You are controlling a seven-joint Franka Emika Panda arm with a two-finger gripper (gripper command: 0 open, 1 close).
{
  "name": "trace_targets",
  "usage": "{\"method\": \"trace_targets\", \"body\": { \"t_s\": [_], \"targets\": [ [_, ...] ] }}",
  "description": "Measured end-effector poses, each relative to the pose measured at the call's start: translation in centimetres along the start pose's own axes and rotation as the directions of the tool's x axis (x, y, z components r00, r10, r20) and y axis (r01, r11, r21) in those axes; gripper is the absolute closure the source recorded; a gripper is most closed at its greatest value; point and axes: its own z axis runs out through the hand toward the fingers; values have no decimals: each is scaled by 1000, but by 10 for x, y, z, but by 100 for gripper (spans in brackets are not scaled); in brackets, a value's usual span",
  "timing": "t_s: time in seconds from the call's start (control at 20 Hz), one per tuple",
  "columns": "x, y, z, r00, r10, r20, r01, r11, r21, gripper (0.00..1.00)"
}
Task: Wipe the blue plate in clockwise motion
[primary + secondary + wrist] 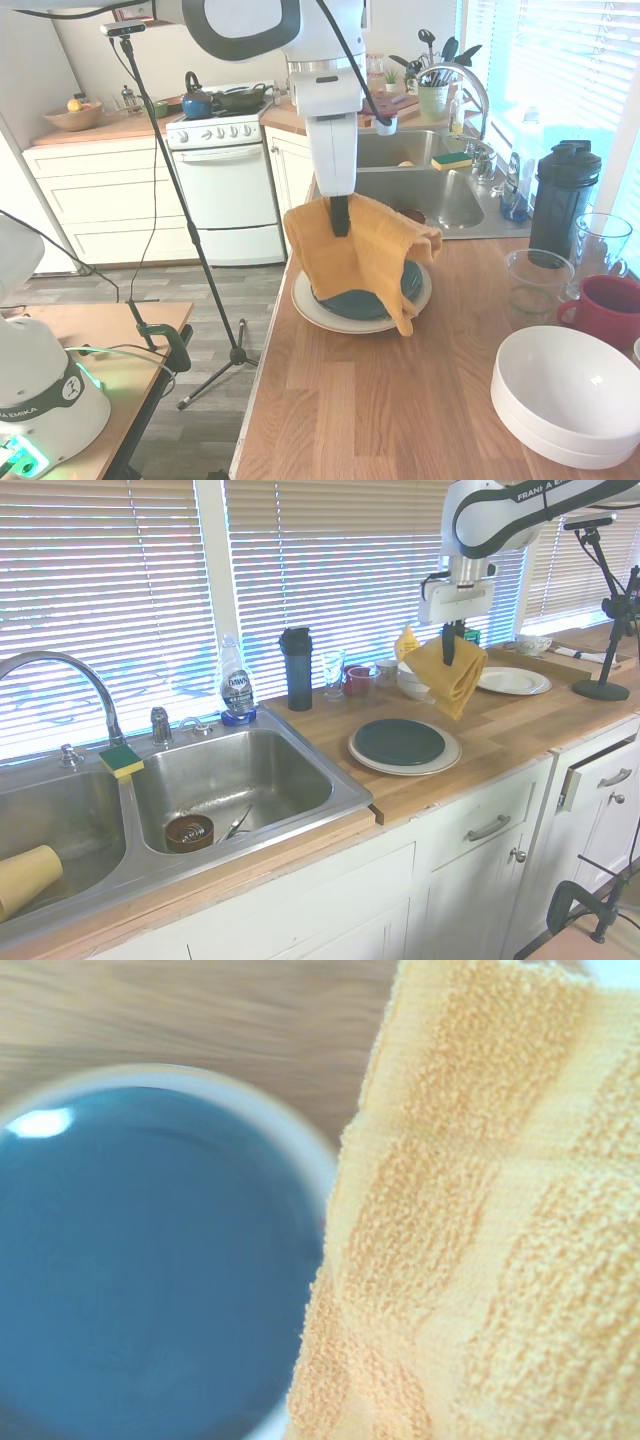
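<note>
Tabletop (520,725) of pale wood carries the cream plate (404,759), and the blue plate (399,741) sits nested on top of it, close to the sink (230,780). It looks glazed and slick, stiff and breakable, and, being merely stacked, it may skate on the plate beneath under sideways rubbing; pressure should go straight down near its centre rather than on the rim. The orange towel (447,668) hangs in the air above and beside the plates, soft, limp and light, so it will bunch and trail. The gripper (449,652) has its fingers pinched on the towel's upper fold.
</note>
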Motion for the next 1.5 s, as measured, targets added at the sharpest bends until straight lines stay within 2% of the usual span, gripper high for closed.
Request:
{"method": "trace_targets", "body": {
  "t_s": [0.25, 0.6, 0.9, 1.1, 1.15, 1.5],
  "targets": [
    [39, 31, 40, 997, 29, 68, -27, 999, -31, 100],
    [60, 45, 109, 986, 39, 165, -26, 996, -80, 100],
    [59, 55, 146, 979, 45, 199, -23, 994, -111, 100],
    [61, 64, 158, 977, 47, 209, -22, 993, -118, 100],
    [62, 67, 159, 976, 45, 211, -20, 993, -118, 0],
    [67, 83, 162, 980, 51, 194, -28, 992, -120, 0]
  ]
}}
